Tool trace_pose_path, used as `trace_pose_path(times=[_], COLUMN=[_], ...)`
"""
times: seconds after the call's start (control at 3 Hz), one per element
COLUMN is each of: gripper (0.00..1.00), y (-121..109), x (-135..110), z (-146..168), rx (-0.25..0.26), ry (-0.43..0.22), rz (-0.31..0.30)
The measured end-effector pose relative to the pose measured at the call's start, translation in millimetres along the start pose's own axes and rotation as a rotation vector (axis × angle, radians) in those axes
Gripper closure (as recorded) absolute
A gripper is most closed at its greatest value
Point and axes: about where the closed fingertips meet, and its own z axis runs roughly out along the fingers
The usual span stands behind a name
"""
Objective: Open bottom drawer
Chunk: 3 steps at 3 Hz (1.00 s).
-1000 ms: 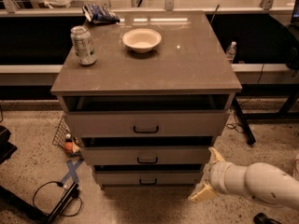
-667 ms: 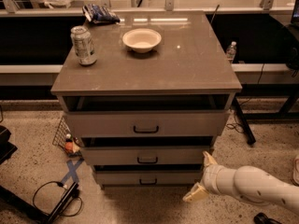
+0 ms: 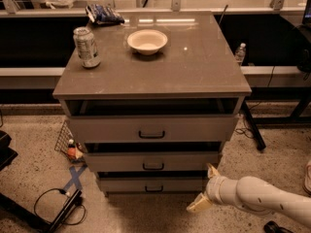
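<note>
You're looking at a dim, warm-toned scene lit from above: pale glare patches sit on the worktop (image 3: 204, 67) behind the bowl (image 3: 147, 41), the gaps above each drawer go black, and shadow pools on the floor (image 3: 146, 212) under the bottom drawer (image 3: 150, 184). The tool (image 3: 201, 189), fingers spread, sits low right beside that drawer and shows bright

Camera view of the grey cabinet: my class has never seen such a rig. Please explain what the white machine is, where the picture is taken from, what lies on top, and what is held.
There is one picture, looking down at the cabinet's front; where the camera is mounted is not known. The white shape at lower right is a robot arm ending in a gripper. Its two fingers are spread and hold nothing, close to the right end of the bottom drawer. On the cabinet top stand a drinks can, a pale bowl and a blue packet.
</note>
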Motion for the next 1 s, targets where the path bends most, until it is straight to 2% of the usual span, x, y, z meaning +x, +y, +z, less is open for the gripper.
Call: trace_pose_path(times=[0.33, 0.67, 1.0], gripper=[0.0, 0.0, 0.0], y=[13.6, 29.2, 50.9], x=[8.3, 29.2, 64.8], z=[17.1, 46.4, 107.6], rx=[-0.055, -0.116, -0.194], ry=[0.004, -0.008, -0.015], rz=[0.009, 0.037, 0.069])
